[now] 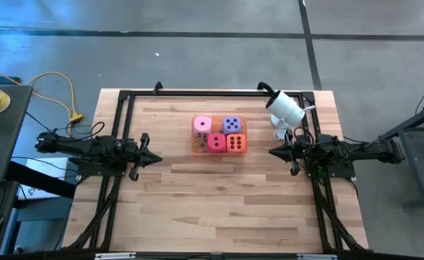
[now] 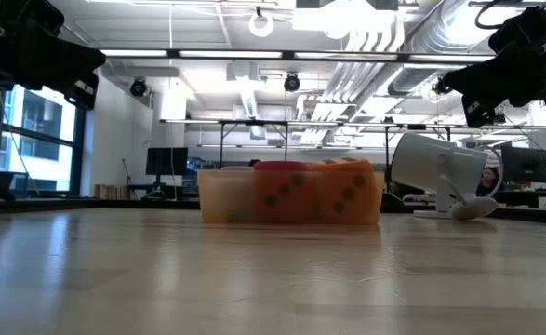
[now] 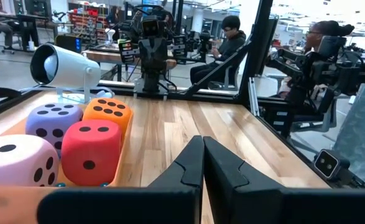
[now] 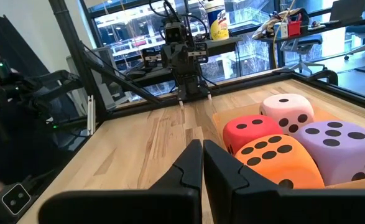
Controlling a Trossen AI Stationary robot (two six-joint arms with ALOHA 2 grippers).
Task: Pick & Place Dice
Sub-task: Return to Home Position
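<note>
Four dice sit together on a flat translucent orange tray (image 1: 197, 147) near the table's far middle: pink die (image 1: 202, 125) and lavender die (image 1: 231, 124) on the far side, red die (image 1: 217, 143) and orange die (image 1: 235, 143) on the near side. They also show in the left wrist view: pink die (image 3: 14, 162), red die (image 3: 90, 150), lavender die (image 3: 51, 121), orange die (image 3: 109, 112). My left gripper (image 1: 157, 159) hovers shut at the table's left, away from the tray. My right gripper (image 1: 272, 152) hovers shut to the tray's right. Neither touches a die.
A white camera-like device on a stand (image 1: 285, 108) lies near the table's far right corner, close to my right arm. A black frame (image 1: 125, 97) borders the table. Bare wood (image 1: 219, 202) stretches across the near half. People sit beyond the table in the left wrist view.
</note>
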